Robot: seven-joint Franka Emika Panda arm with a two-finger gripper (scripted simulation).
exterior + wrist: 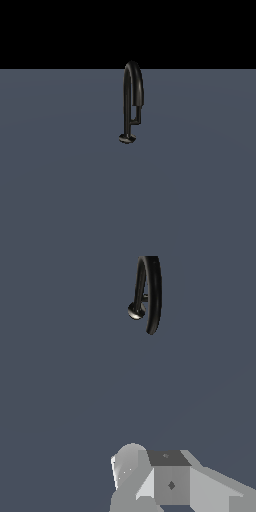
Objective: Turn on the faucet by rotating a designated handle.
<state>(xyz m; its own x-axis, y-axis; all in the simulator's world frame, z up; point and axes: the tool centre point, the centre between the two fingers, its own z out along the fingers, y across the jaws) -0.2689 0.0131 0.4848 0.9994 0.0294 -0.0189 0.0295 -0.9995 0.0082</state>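
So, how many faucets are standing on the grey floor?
1. The faucet stands alone on the grey floor, near the middle of the exterior view; the wrist view shows the same one.

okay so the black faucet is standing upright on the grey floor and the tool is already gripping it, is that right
Not quite. The faucet does stand upright on the grey floor, but the tool is not gripping it. The exterior view shows nothing touching the faucet, and in the wrist view bare floor separates it from the arm's grey parts.

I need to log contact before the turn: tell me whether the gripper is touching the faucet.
Apart. In the wrist view the gripper sits low in the frame, with a wide stretch of bare grey floor between it and the black faucet. The exterior view shows the faucet standing alone.
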